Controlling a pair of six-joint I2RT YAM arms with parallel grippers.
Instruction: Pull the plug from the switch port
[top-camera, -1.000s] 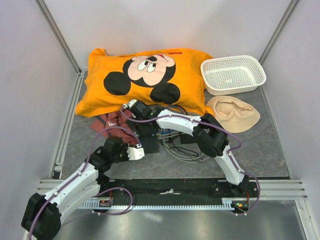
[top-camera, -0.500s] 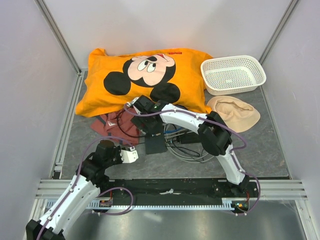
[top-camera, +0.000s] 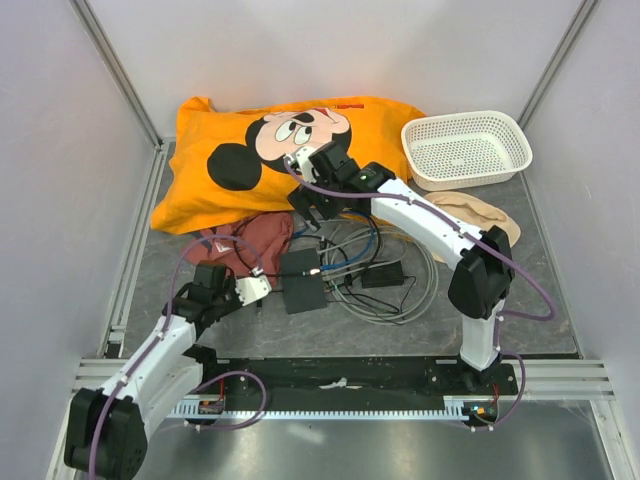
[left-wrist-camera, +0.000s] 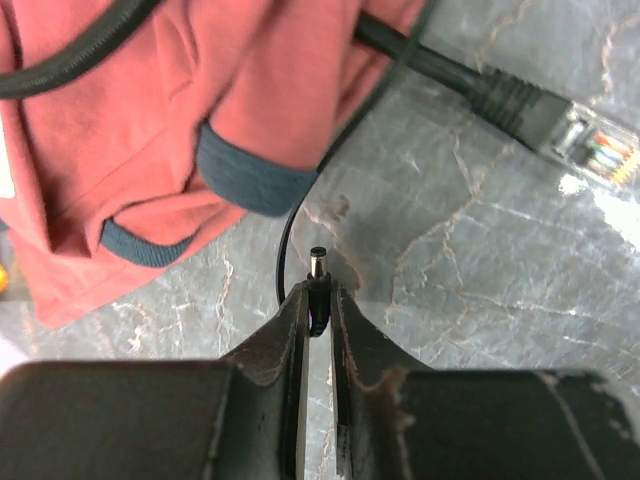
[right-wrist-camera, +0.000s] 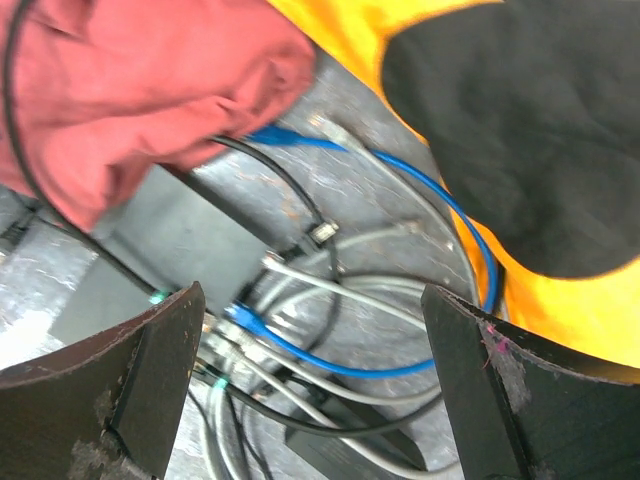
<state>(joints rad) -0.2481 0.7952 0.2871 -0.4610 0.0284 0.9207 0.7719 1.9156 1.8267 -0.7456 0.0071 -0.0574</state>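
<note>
The switch (top-camera: 300, 281) is a flat dark grey box on the table, with blue and grey cables (top-camera: 365, 262) in its right side. My left gripper (top-camera: 262, 287) is just left of the box. It is shut on a small black barrel plug (left-wrist-camera: 318, 283) with a thin black lead, and the plug's metal tip is free in the air. My right gripper (top-camera: 308, 203) is open and empty, raised behind the switch at the pillow's edge. In the right wrist view the switch (right-wrist-camera: 170, 240) lies below the open fingers (right-wrist-camera: 150, 380), with a blue plug (right-wrist-camera: 240, 315) in one port.
An orange pillow (top-camera: 290, 150) lies at the back, with a white basket (top-camera: 465, 148) and a beige cloth (top-camera: 468, 225) to its right. A red cloth (top-camera: 255, 240) lies beside the switch. A black adapter brick (top-camera: 382, 275) sits among the cables. A loose black network plug (left-wrist-camera: 560, 118) lies on the table.
My right gripper has lifted off the switch and moved back toward the pillow, uncovering the box. My left gripper has drawn back to the left, away from the switch, with the plug in it.
</note>
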